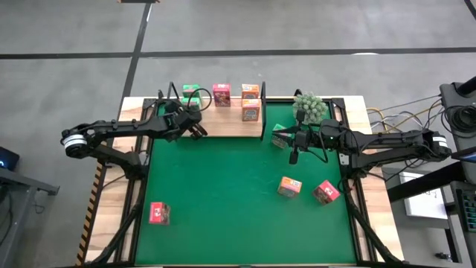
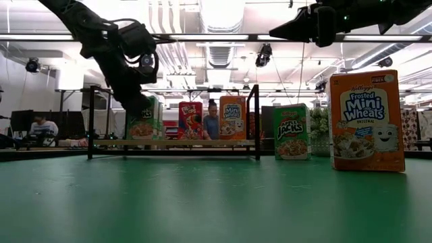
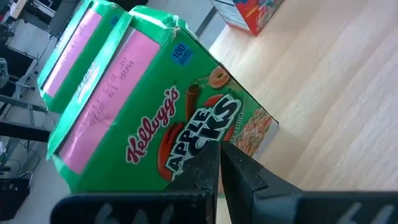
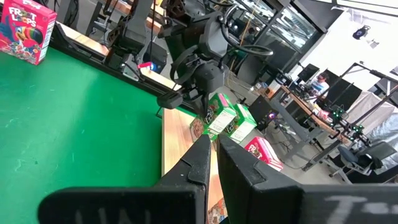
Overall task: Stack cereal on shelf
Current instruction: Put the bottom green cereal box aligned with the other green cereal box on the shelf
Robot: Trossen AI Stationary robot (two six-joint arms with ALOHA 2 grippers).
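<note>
The light wooden shelf (image 1: 223,126) stands at the table's far edge. On it stand two green cereal boxes (image 3: 155,118) one behind the other, a pink-red box (image 1: 222,94) and two orange boxes (image 1: 251,112). My left gripper (image 3: 219,149) is shut, and its tips are at the printed front of the nearer green box. My right gripper (image 4: 213,144) is shut. It hangs high over the mat beside a third green box (image 1: 281,138), which stands on its base. An orange box (image 1: 290,186) and two pink-red boxes (image 1: 327,192) (image 1: 159,213) lie on the mat. My left gripper points its shut fingertips (image 3: 208,163) at the printed front (image 3: 186,140) of the nearer green box, which stands upright on the shelf board. Whether the tips touch the box or stop just short of it, I cannot tell.
A small green bushy plant (image 1: 310,106) stands at the far edge, right of the shelf and close to my right arm. Black wire brackets (image 2: 255,121) close off the shelf's ends. The green mat (image 1: 223,193) is open in its middle. People sit in the room beyond the table.
</note>
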